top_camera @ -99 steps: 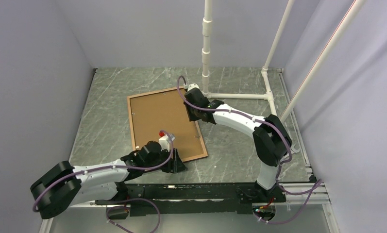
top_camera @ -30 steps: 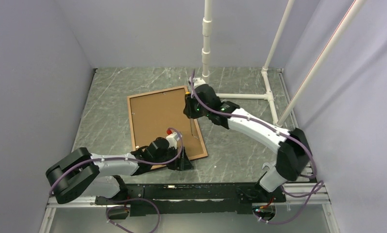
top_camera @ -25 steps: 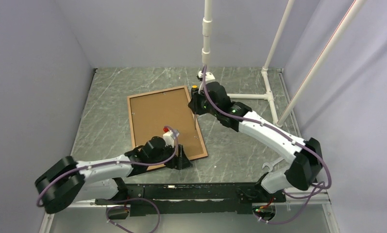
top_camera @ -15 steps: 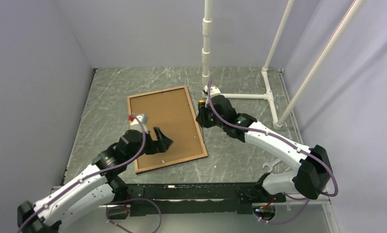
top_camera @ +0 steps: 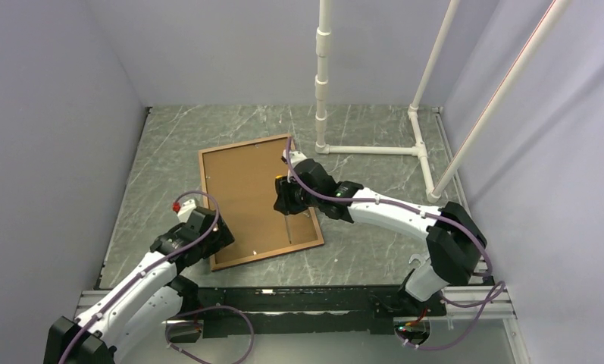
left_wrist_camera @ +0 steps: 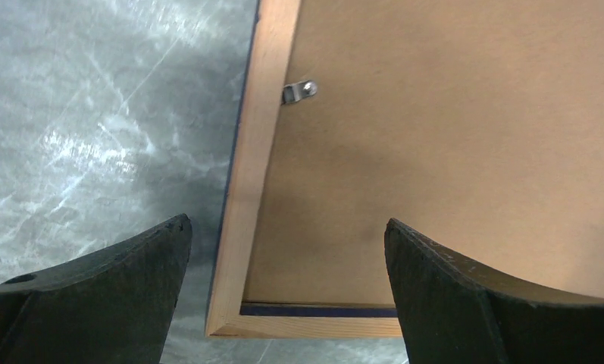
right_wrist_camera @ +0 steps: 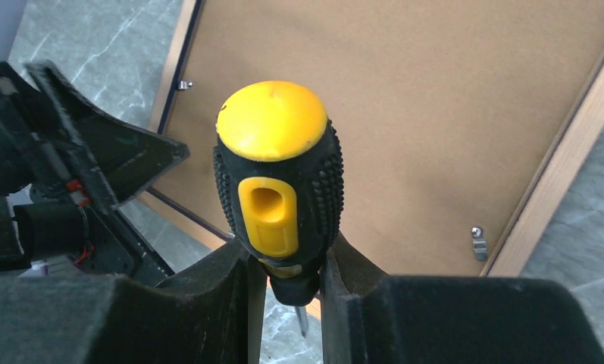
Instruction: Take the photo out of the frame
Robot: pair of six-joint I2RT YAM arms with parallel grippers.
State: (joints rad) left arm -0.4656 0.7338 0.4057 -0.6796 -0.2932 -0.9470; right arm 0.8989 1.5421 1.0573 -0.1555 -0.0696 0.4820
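The frame [top_camera: 205,189] lies face down on the marble table, its wooden back rim up. The photo's brown hardboard back [top_camera: 249,182] fills it; the printed side is hidden. In the left wrist view the rim [left_wrist_camera: 261,152], the back [left_wrist_camera: 450,152] and a metal clip [left_wrist_camera: 298,90] show. My left gripper [top_camera: 208,239] is open and empty over the frame's near left corner [left_wrist_camera: 287,224]. My right gripper [top_camera: 283,199] is shut on a yellow-and-black screwdriver [right_wrist_camera: 277,167], tip down, above the frame's near right part [right_wrist_camera: 287,258]. Another clip [right_wrist_camera: 477,243] sits by the right rim.
A white pipe stand [top_camera: 323,76] rises at the back, with pipes along the right side [top_camera: 427,152]. A small grey wrench [top_camera: 420,261] lies by the right arm's base. Grey walls close in left, back and right. A black rail [top_camera: 298,299] runs along the near edge.
My left gripper moved from the frame's near right edge to its near left corner. My right gripper carried the screwdriver from the far right corner toward the near right part.
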